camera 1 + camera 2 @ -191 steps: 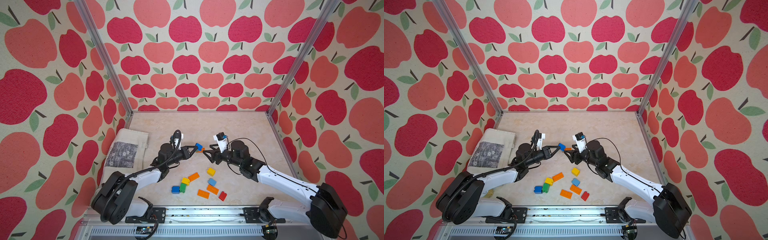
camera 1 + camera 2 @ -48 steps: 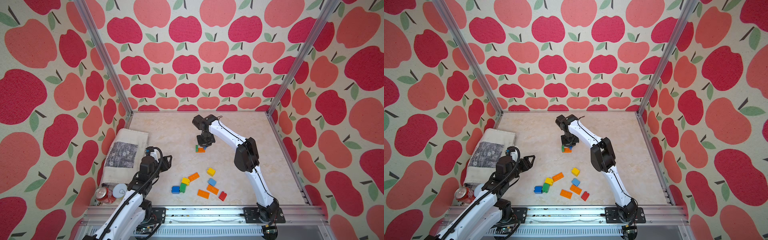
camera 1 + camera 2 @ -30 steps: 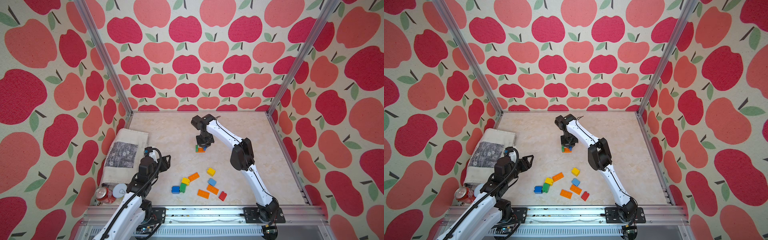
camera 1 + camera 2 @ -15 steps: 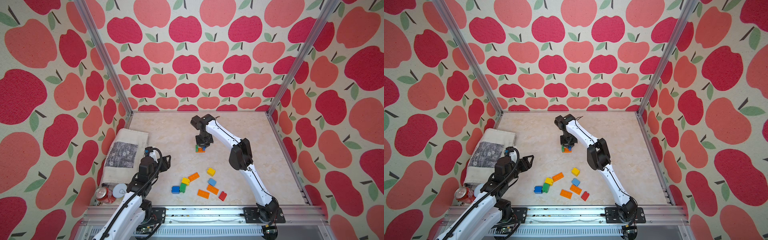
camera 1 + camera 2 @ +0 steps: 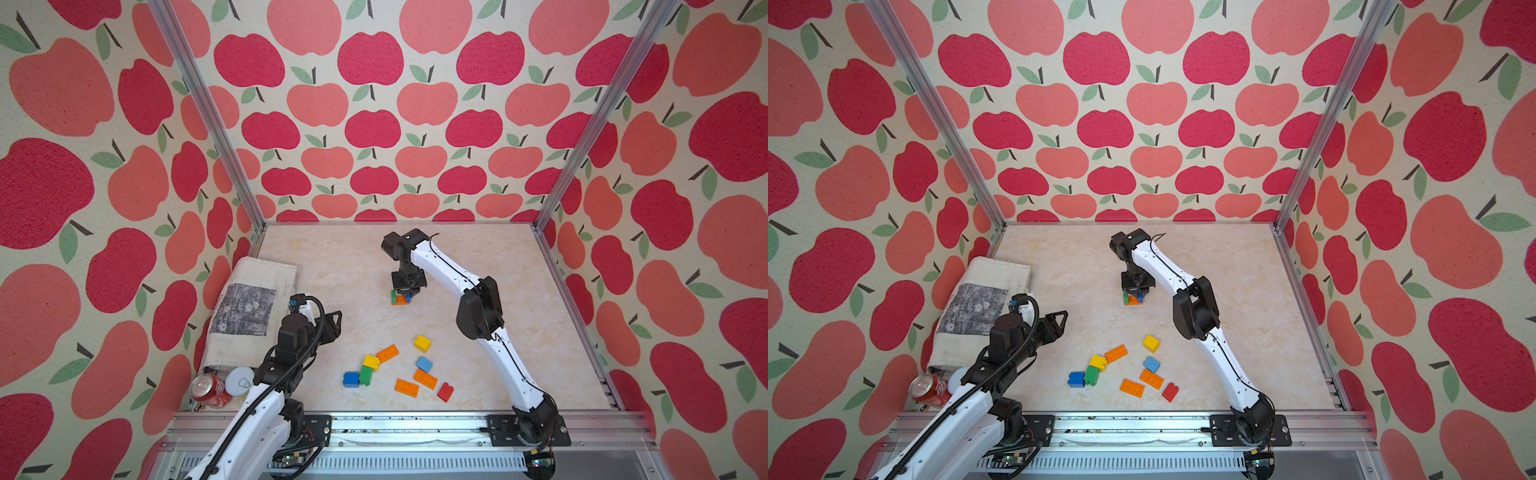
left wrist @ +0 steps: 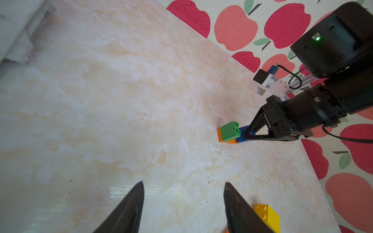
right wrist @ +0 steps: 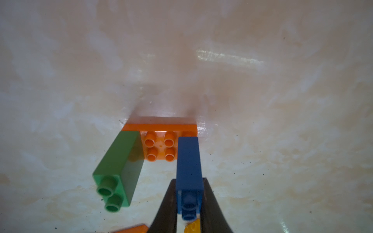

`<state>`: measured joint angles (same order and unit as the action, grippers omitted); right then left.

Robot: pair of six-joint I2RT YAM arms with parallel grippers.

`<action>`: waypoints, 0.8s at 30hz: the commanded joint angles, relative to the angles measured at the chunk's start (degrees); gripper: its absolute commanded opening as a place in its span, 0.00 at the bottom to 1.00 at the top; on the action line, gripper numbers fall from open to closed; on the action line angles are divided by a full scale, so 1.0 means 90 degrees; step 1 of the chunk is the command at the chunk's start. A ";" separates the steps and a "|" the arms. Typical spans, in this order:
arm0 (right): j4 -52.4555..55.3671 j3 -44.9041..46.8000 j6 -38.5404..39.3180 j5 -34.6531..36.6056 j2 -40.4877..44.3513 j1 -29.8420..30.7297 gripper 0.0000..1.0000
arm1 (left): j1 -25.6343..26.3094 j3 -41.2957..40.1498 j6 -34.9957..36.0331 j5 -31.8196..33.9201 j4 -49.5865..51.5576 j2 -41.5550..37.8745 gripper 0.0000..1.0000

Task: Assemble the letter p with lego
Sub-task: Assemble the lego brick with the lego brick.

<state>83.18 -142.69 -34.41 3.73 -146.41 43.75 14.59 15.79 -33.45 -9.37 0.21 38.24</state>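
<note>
The right end effector (image 5: 409,293) points straight down near the middle of the surface (image 5: 332,266). Its 2 fingers are clamped on the sides of an upright blue brick (image 7: 188,161). That brick stands on 1 end of a flat orange base brick (image 7: 159,147), which lies on the surface. A green brick (image 7: 121,161) stands on the opposite end, and 4 bare orange studs show between the 2 uprights.

The left end effector (image 6: 183,184) hovers over the left side of the surface, just beside a folded cloth (image 5: 253,303) and well apart from the assembly. Its jaws are spread, with nothing between them.

The remaining lego lies loose toward the front of the surface. A yellow brick (image 5: 422,343) sits alone, nearest the assembly. To its left a slanted orange brick (image 5: 387,353), a second yellow brick (image 5: 370,362), a loose green brick (image 5: 365,375) and a loose blue brick (image 5: 351,379) lie in a close chain. A light blue brick (image 5: 424,364) sits just behind a middle orange brick (image 5: 425,379). A front orange brick (image 5: 407,387) and a red brick (image 5: 445,392) lie on either side of that orange one.

A red soda can (image 5: 205,388) stands upright at the front left corner, at the near end of the cloth.
</note>
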 commanded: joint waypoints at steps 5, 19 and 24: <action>0.0330 -0.0356 -0.0031 -0.0008 -0.0546 -0.0119 0.00 | -0.0028 -0.0136 0.0148 0.0137 -0.0013 -0.0088 0.65; 0.0240 -0.0738 0.0325 0.0201 -0.1417 -0.0292 0.00 | -0.0029 -0.0282 0.0158 0.0162 0.0007 -0.0150 0.65; -0.0022 -0.0743 0.0401 0.0199 -0.1470 -0.0313 0.00 | -0.0029 -0.0315 0.0122 0.0149 -0.0005 -0.0137 0.65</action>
<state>88.36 -151.68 -32.36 1.52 -152.00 42.50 14.59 13.74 -33.28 -8.80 0.23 37.15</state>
